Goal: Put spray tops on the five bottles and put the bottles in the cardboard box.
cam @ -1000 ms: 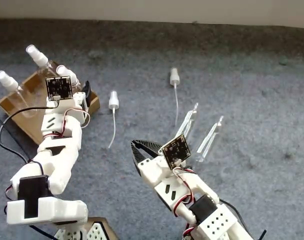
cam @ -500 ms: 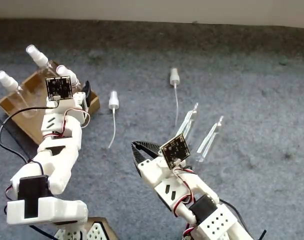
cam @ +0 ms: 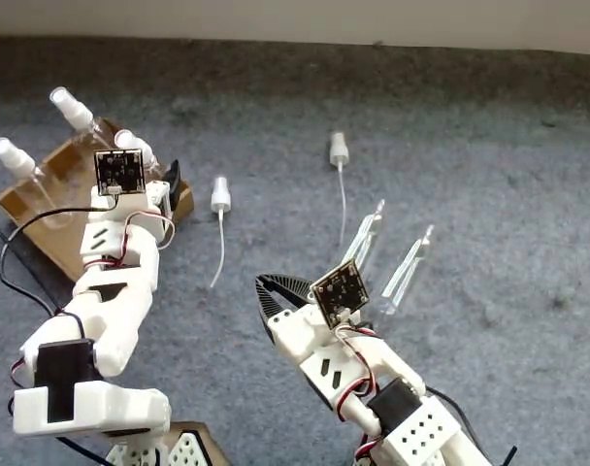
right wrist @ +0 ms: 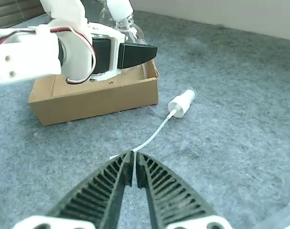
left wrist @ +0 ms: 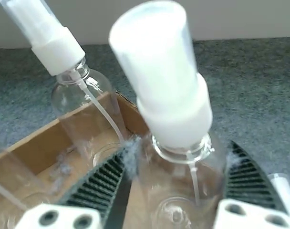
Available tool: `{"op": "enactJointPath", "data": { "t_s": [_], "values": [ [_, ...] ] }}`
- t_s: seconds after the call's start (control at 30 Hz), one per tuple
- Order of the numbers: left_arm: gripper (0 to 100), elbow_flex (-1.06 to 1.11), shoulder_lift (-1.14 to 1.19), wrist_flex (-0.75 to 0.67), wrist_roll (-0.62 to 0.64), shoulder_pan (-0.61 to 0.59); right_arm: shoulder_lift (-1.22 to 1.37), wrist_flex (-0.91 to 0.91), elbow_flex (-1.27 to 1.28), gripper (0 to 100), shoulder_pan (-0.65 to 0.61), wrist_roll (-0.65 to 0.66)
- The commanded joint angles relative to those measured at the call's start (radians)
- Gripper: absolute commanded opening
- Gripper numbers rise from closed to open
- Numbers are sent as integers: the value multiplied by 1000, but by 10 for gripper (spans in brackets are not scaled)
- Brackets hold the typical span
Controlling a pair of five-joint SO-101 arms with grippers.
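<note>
From up high we count five bottles. Three capped bottles stand in the one cardboard box at the upper left of the frame. Two bare bottles lie side by side on the grey carpet, a bit right of the middle. We count two loose spray tops with long thin tubes. The near spray top lies just right of the box, and the far spray top lies above the middle.

The left wrist view adds what the high view cannot tell us. The left gripper is part open around a standing bottle, with a black jaw on each side of the glass, over the box.

The right wrist view shows the right gripper low in the frame with its jaws pressed together on nothing. The end of the near spray top's tube lies just beside the tips
</note>
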Motion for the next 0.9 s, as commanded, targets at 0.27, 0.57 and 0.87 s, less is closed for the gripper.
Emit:
{"op": "enactJointPath", "data": {
  "t_s": [0.27, 0.57, 0.87],
  "values": [
    [243, -53, -12, -15, -11, 15, 7, 2, 142, 9, -7, 14],
    [280, -53, -12, -15, -11, 13, 7, 2, 142, 9, -7, 14],
    [298, -53, -13, -15, -11, 13, 7, 2, 142, 9, -7, 14]
  ]
}}
